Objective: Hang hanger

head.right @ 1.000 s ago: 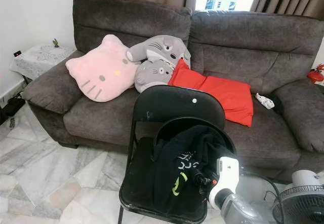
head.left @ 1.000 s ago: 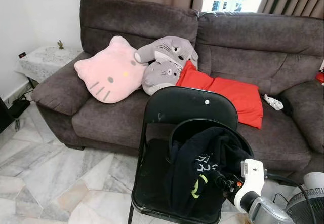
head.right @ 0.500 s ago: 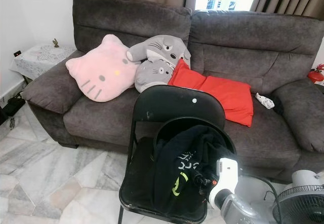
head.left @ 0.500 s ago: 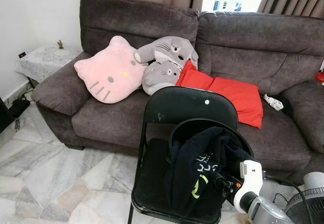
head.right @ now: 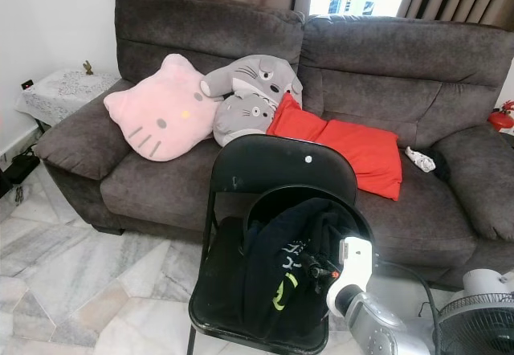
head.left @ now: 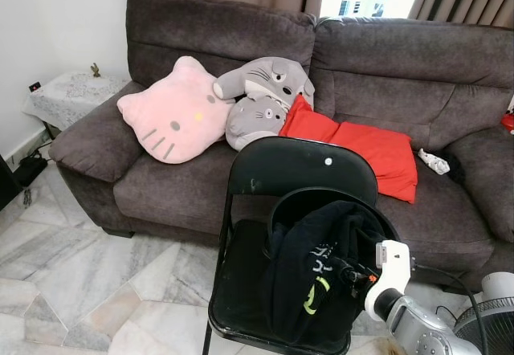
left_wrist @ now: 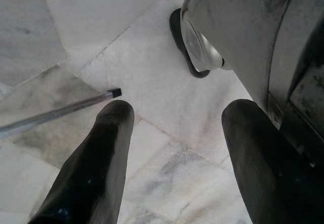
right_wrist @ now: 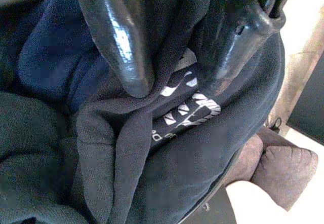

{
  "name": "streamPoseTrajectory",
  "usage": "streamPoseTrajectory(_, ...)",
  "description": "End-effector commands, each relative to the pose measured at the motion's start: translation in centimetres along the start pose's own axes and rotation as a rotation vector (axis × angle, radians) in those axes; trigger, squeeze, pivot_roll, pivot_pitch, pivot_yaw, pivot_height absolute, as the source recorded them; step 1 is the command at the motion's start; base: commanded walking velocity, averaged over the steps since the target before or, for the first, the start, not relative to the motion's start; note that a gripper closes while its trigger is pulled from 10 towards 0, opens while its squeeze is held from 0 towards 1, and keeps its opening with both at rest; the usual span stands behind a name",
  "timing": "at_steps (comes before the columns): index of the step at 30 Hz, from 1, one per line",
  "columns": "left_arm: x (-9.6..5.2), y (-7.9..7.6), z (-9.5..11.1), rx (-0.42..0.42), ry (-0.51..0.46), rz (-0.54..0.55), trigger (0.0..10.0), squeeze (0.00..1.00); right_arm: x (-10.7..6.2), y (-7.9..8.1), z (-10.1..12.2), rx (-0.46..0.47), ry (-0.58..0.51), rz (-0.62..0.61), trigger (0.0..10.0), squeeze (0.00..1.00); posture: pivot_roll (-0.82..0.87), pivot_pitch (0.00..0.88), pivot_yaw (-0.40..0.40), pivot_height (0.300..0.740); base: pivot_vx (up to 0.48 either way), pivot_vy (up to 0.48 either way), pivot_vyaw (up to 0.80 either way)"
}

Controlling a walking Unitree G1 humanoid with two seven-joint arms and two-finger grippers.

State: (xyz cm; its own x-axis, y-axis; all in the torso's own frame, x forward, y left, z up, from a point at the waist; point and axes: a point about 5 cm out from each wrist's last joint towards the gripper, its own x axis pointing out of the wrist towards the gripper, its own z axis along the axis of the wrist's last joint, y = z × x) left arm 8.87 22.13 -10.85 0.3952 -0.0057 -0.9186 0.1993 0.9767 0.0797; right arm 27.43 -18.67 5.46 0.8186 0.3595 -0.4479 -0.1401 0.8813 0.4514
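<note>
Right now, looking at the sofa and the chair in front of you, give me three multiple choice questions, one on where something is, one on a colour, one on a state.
1. Where does the dark garment lie?
A. on the black folding chair
B. on the sofa seat
C. on the floor

2. What colour is the flat cushion on the sofa?
A. blue
B. red
C. yellow

3. What is the right gripper doing?
A. hanging idle over the floor
B. pressing its fingers into the garment's folds
C. gripping the chair's backrest

Answers: 1 A, the garment is heaped on the chair seat. 2 B, it is plainly red beside the grey plush. 3 B, the right wrist view has both fingers sunk in cloth.
</note>
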Motion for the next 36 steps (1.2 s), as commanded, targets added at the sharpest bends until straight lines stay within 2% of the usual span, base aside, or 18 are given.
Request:
streamPoseTrajectory(1, 0.0, -0.1, 0.1, -0.001, -0.003, -0.004, 10.0, 0.00, 0.1, -0.3, 0.1, -0.007, 0.006, -0.002, 0.0, 0.00, -0.05, 0.026, -0.040, 0.740, 0.000, 0.000, 0.00)
streamPoseTrajectory(6, 0.1, -0.1, 0.2, 0.001, -0.002, -0.007, 10.0, 0.00, 0.3, -0.9, -0.6, -0.007, 0.020, -0.007, 0.0, 0.00, -0.05, 0.027, -0.040, 0.740, 0.000, 0.000, 0.00)
streamPoseTrajectory(15, 0.1, -0.1, 0.2, 0.002, -0.002, -0.010, 10.0, 0.00, 0.3, -1.2, -0.5, -0.022, 0.012, -0.011, 0.0, 0.00, -0.05, 0.027, -0.040, 0.740, 0.000, 0.000, 0.00)
streamPoseTrajectory(19, 0.1, -0.1, 0.2, 0.003, -0.003, -0.009, 10.0, 0.00, 0.0, -1.0, 1.5, -0.060, -0.078, -0.007, 0.0, 0.00, -0.06, 0.027, -0.039, 0.740, 0.000, 0.000, 0.00)
streamPoseTrajectory(24, 0.1, -0.1, 0.2, 0.004, -0.003, -0.008, 10.0, 0.00, -0.8, 1.8, 5.5, -0.094, -0.236, 0.082, 0.0, 0.00, -0.06, 0.028, -0.038, 0.740, 0.000, 0.000, 0.00)
streamPoseTrajectory(25, 0.1, -0.1, 0.2, 0.004, -0.003, -0.008, 10.0, 0.00, -1.0, 2.7, 6.6, -0.101, -0.284, 0.114, 0.0, 0.00, -0.06, 0.028, -0.038, 0.740, 0.000, 0.000, 0.00)
streamPoseTrajectory(30, 0.1, -0.1, 0.2, 0.002, -0.004, -0.010, 10.0, 0.00, -1.6, 5.2, 8.7, -0.117, -0.384, 0.205, 0.0, 0.00, -0.07, 0.026, -0.040, 0.740, 0.000, 0.000, 0.00)
streamPoseTrajectory(36, 0.1, -0.2, 0.3, -0.001, -0.006, -0.011, 10.0, 0.00, -2.7, 7.7, 10.1, -0.170, -0.420, 0.303, 0.0, 0.00, -0.07, 0.023, -0.044, 0.740, 0.000, 0.000, 0.00)
